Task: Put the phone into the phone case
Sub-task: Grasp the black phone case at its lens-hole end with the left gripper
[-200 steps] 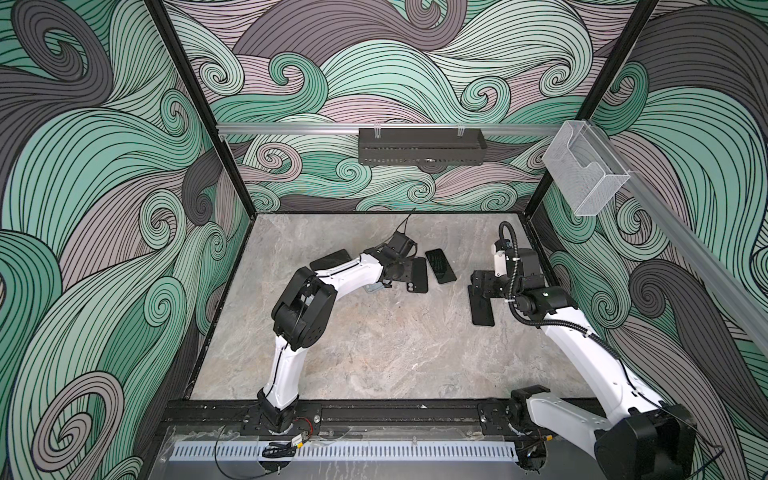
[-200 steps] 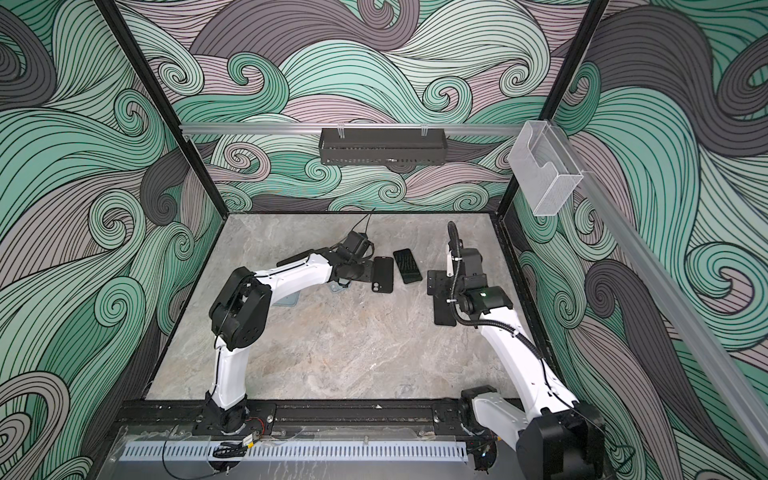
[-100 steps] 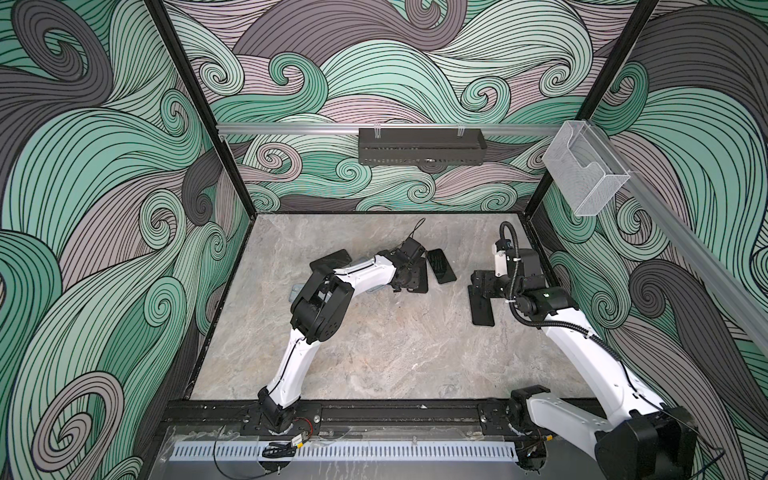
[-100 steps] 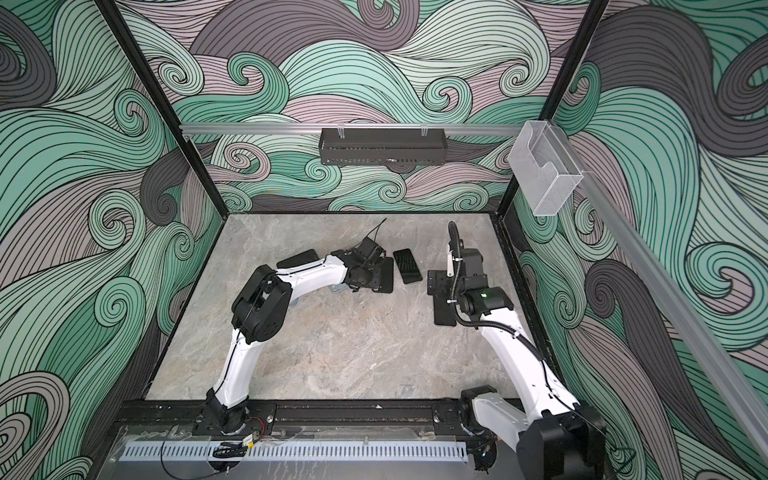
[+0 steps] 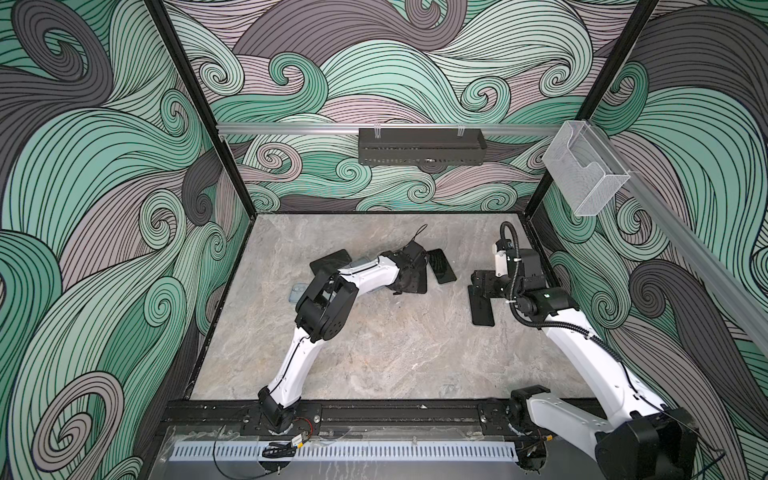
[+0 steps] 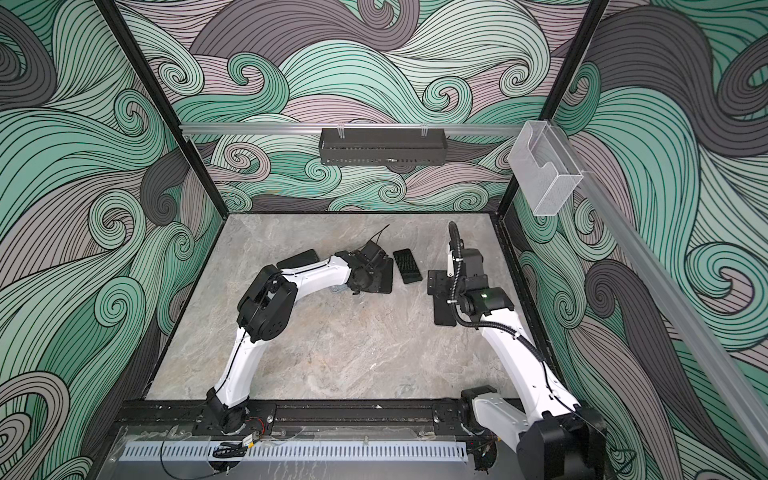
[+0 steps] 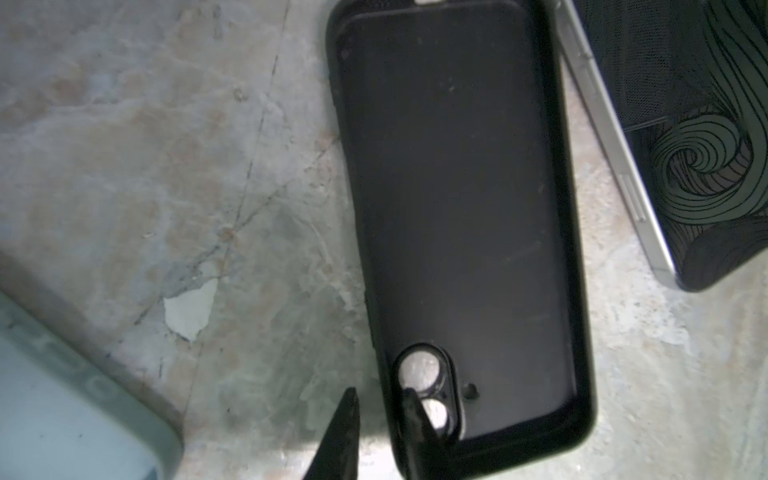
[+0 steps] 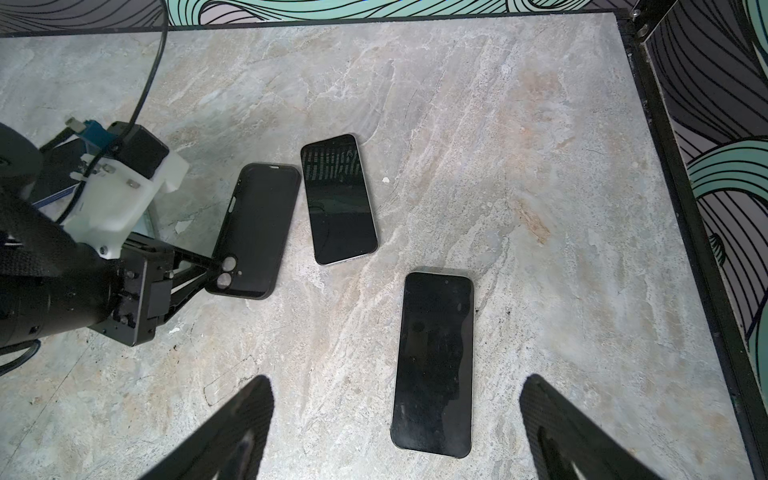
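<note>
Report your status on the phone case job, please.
Left gripper straddling phone case rim at camera cutout. Right gripper open above phone. Case empty; second phone beside it, apart.

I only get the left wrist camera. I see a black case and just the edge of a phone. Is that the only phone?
Observer: No. A second phone lies face up in front of the right gripper, apart from the case.
Child: Is that gripper holding something?
Observer: No, it is open and empty, above the table.
Child: Anything behind my arm?
Observer: Yes, a dark flat thing lies just past the left arm. Phone or case, I cannot tell.
</note>
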`<state>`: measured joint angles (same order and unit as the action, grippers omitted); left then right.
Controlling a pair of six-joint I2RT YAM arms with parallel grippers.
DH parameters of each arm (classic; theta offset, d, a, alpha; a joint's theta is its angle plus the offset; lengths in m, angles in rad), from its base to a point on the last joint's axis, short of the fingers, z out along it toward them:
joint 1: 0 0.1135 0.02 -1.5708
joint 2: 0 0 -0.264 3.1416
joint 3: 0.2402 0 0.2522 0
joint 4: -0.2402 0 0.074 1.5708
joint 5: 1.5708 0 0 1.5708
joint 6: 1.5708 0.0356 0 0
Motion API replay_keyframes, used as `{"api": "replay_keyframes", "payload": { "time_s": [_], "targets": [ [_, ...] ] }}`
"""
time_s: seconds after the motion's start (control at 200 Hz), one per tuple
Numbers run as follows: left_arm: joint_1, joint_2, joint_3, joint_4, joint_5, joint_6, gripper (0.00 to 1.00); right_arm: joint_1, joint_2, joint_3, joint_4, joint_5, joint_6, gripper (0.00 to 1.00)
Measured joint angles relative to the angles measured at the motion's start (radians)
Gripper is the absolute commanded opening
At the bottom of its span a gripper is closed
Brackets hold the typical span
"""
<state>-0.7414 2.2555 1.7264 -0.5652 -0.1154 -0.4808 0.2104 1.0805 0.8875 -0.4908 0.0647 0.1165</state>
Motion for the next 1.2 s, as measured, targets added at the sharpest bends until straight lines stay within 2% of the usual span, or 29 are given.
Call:
{"api": "replay_keyframes", "payload": {
  "time_s": [0.21,0.345,0.635,0.911,1.201],
  "targets": [
    [-0.001,0.0,0.005,-0.019,0.0,0.074,0.0,0.0,-0.005,-0.012,0.001,-0.001,0.001,0.93],
    [-0.001,-0.02,-0.017,-0.037,-0.003,0.148,0.0,0.0,-0.005,-0.013,0.001,-0.002,0.004,0.93],
    [-0.001,-0.201,-0.224,-0.138,-0.039,0.333,0.0,0.0,-0.014,-0.013,0.001,-0.021,0.013,0.93],
    [-0.001,-0.39,-0.357,-0.175,0.062,0.526,0.0,0.007,-0.015,-0.025,0.0,-0.065,0.026,0.92],
    [-0.004,-0.42,-0.422,-0.195,0.121,0.684,0.0,0.022,-0.011,-0.03,-0.003,-0.103,0.039,0.89]
  ]
}}
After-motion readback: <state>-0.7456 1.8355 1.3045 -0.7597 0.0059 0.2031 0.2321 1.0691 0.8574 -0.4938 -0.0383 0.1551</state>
